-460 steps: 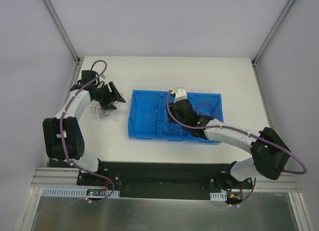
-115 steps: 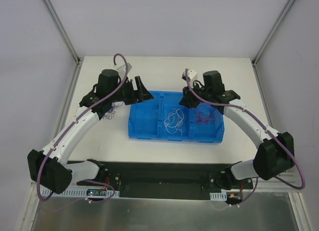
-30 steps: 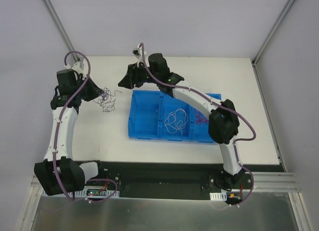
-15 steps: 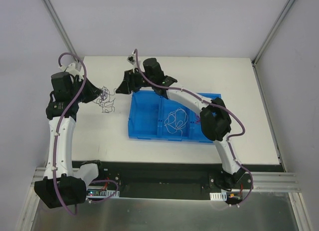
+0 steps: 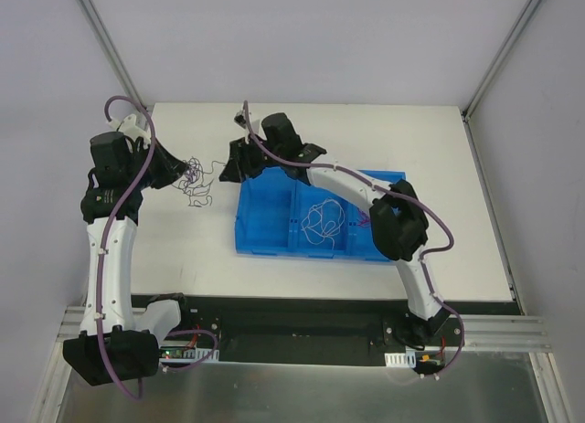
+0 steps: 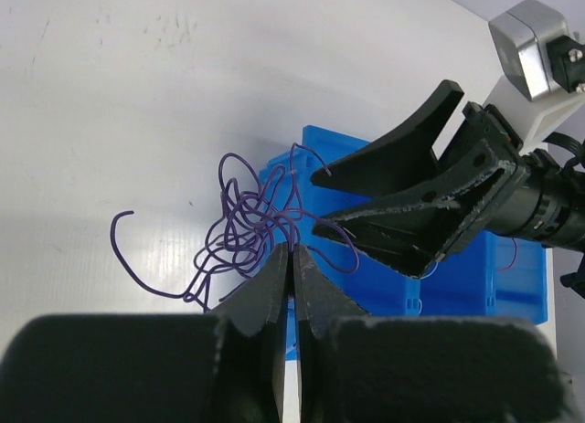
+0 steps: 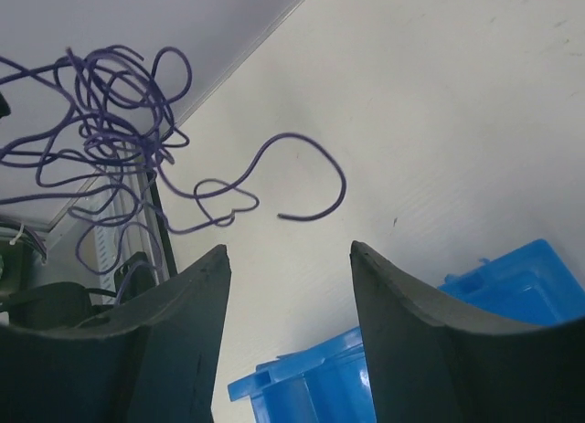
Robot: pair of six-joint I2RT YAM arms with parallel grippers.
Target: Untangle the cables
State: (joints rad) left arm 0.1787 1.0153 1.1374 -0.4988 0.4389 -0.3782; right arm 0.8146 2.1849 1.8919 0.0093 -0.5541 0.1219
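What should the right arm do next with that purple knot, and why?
Probably ease the right gripper forward and close on the loose tail. Its jaws are open and the tail curls just ahead of them, while the left gripper is shut on the purple tangle. A second grip would let the arms pull it apart.

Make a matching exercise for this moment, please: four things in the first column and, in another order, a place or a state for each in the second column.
Column 1
1. purple cable tangle
2. white cable
3. left tool
4. right tool

Column 2
A. open, nothing between its fingers
B. in the middle compartment of the blue bin
C. shut on a cable
D. outside the blue bin, to its left in the top view

Pairs: 1-D, 2-B, 3-C, 4-A
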